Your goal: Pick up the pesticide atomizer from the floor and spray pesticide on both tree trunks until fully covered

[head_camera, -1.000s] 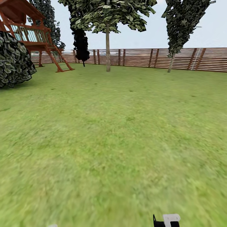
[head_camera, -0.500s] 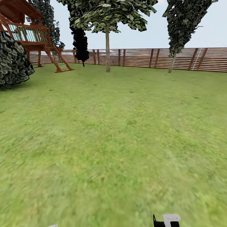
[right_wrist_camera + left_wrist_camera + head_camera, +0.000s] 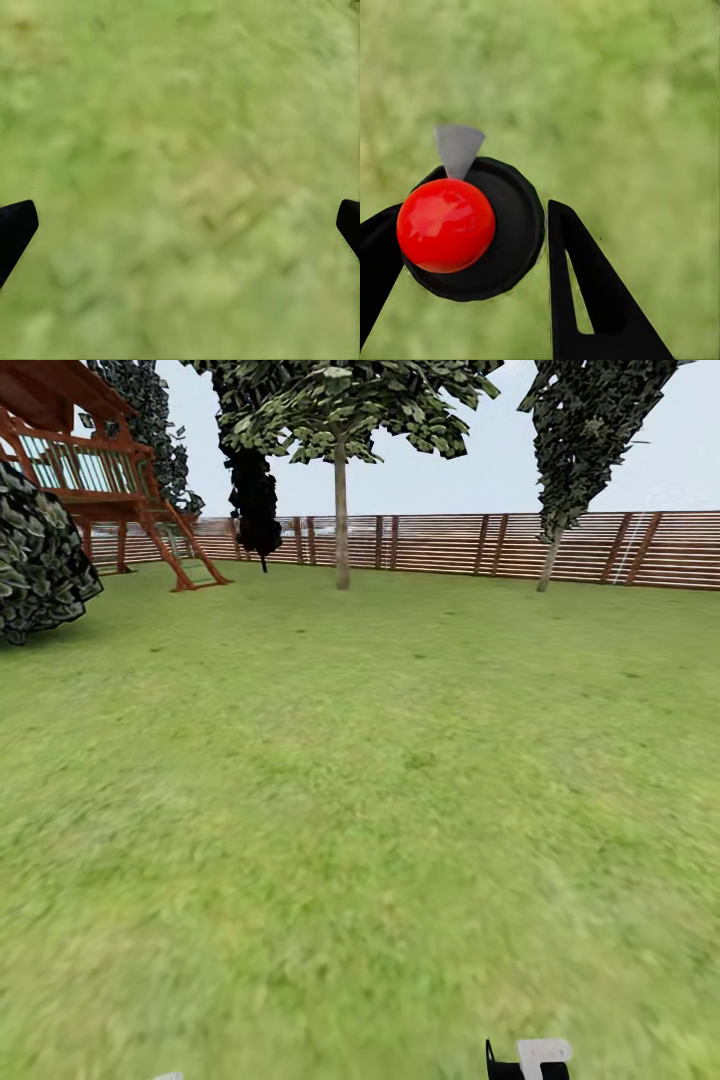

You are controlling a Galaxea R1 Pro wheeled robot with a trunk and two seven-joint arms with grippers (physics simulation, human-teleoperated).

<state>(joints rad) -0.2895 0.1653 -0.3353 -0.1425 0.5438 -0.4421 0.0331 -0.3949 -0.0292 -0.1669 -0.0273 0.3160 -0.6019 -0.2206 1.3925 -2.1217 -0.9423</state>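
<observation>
Facing open floor (image 3: 360, 810): several trees stand just before the fence (image 3: 440, 542).

Left wrist: your left gripper (image 3: 472, 210) has its jaws closed on the pesticide atomizer (image 3: 514, 225). It is probably light, rigid, slick plastic, so grip the body.

Right wrist: right gripper (image 3: 180, 225), jaws wide, empty.

Three cameras over one lawn

The head camera looks forward and down across the grass (image 3: 360, 780) to the far fence (image 3: 450, 543); both wrist cameras (set close above it) face down at the same grass between black fingers (image 3: 15, 229).
</observation>
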